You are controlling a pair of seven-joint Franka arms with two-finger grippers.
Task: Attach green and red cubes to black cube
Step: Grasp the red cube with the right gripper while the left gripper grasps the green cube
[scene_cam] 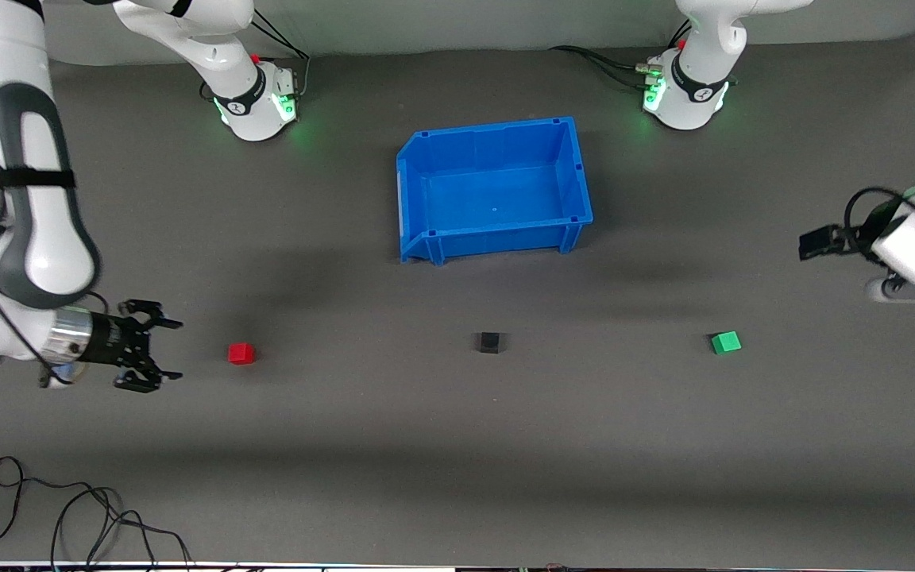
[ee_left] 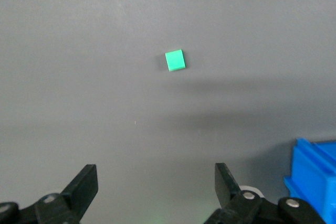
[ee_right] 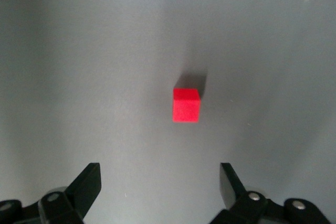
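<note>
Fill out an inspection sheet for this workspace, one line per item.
Surface: dark grey table mat, flat.
Job's things: small bright red cube, small matte black cube and small bright green cube in a row, all apart.
Clutter: open blue plastic bin, nothing inside, farther from the front camera than the black cube.
Grippers: right gripper open beside the red cube; left gripper open over the mat near the green cube.
Cables: loose black cable at the mat's near edge.
Surroundings: two more white robot arms at the mat's far edge.

Red cube, black cube, green cube: well apart, in a row on the table.
</note>
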